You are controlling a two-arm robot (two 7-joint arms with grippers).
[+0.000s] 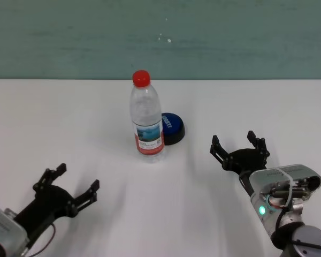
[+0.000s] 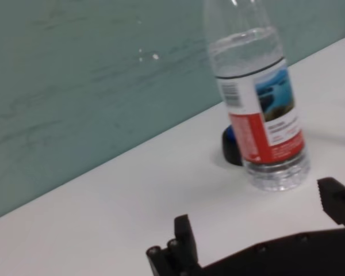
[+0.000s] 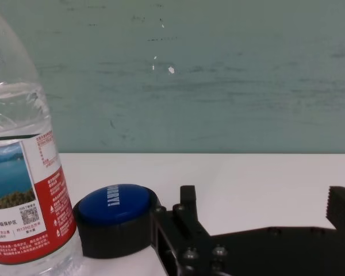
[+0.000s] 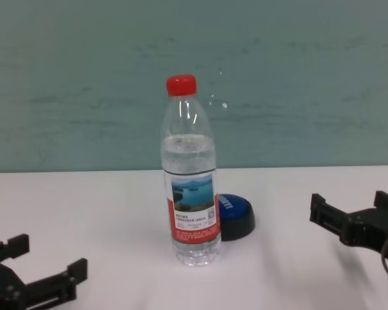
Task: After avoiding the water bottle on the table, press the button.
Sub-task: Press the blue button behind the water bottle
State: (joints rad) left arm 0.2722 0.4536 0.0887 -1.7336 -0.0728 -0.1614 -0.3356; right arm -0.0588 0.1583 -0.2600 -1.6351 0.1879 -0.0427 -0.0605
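The water bottle (image 1: 147, 118) stands upright in the middle of the white table (image 1: 53, 123), with a red cap and a lake label. The blue button (image 1: 172, 127) sits right behind it, to its right, partly hidden by the bottle. My right gripper (image 1: 238, 143) is open and empty, low over the table, to the right of the button and nearer to me. In the right wrist view the button (image 3: 118, 215) lies to the left of the open fingers (image 3: 187, 201), with the bottle (image 3: 20, 172) beside it. My left gripper (image 1: 75, 182) is open and empty at the near left.
A teal wall (image 1: 230, 37) runs behind the table's far edge. The left wrist view shows the bottle (image 2: 264, 109) ahead of the left gripper (image 2: 259, 221), with the button (image 2: 231, 146) peeking out behind it.
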